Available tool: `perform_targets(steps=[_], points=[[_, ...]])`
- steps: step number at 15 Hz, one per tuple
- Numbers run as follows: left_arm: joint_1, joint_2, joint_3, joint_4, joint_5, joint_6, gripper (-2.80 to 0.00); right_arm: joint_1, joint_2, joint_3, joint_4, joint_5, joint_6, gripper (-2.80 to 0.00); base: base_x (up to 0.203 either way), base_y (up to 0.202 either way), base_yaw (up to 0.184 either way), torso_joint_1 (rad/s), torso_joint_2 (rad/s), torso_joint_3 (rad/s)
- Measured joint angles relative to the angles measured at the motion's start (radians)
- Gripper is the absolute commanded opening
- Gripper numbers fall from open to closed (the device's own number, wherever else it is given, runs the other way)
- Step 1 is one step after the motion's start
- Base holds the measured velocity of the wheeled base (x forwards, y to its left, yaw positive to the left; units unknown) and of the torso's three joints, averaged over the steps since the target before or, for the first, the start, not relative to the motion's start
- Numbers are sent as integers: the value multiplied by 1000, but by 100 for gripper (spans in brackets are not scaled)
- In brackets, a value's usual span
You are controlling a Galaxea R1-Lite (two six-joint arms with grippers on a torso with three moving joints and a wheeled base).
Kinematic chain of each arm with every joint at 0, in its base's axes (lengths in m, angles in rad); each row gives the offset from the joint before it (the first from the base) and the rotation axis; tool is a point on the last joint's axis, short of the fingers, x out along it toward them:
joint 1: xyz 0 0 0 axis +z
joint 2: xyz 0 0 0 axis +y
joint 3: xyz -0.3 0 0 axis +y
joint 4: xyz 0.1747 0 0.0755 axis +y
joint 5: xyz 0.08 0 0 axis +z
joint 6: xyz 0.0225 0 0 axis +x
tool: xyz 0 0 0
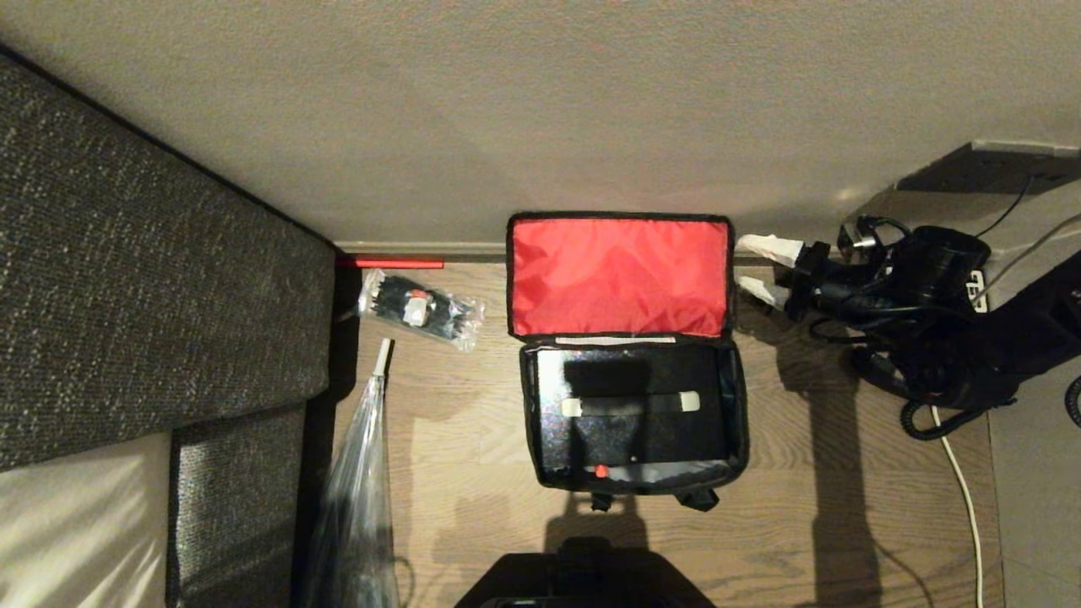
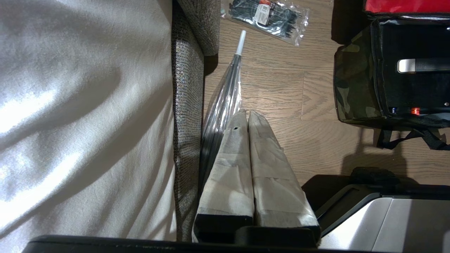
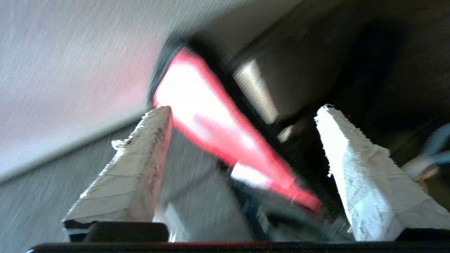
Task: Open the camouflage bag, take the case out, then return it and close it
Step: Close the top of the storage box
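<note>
The camouflage bag (image 1: 736, 405) lies open on the wood floor, its red-lined lid (image 1: 621, 274) standing up against the wall. The flat black case (image 1: 633, 414) fills the inside, with a black strap across it. My right gripper (image 1: 763, 270) hangs just right of the lid's edge, open, with its white-wrapped fingertips (image 1: 768, 247) pointing at the lid and holding nothing. In the right wrist view the gripper (image 3: 242, 110) frames the red lid (image 3: 197, 105). My left gripper (image 2: 245, 114) is parked low beside the sofa, shut and empty; that view also shows the bag's camouflage side (image 2: 355, 84) and the case (image 2: 415, 84).
A grey sofa (image 1: 152, 253) with a white cushion (image 1: 76, 523) fills the left. A long clear folded umbrella (image 1: 359, 481) and a clear packet of black items (image 1: 418, 308) lie left of the camouflage bag. My black right arm with its cords (image 1: 929, 279) is at the right. My base (image 1: 583, 574) is at the front.
</note>
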Motion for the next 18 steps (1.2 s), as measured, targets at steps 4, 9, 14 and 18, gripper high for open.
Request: perform_targets(steps=[4, 9, 14, 18], points=[[0, 0, 0, 0, 0, 0, -280, -10, -11, -7, -11, 154, -13, 0, 0, 0, 0, 0, 0, 0], [0, 0, 0, 0, -1, 0, -280, 7, 44, -115, -36, 200, -90, 0, 0, 0, 0, 0, 0, 0], [0, 0, 0, 0, 0, 0, -280, 14, 110, -170, -29, 231, -195, 0, 0, 0, 0, 0, 0, 0], [0, 0, 0, 0, 0, 0, -280, 25, 149, -191, -80, 269, -296, 0, 0, 0, 0, 0, 0, 0]])
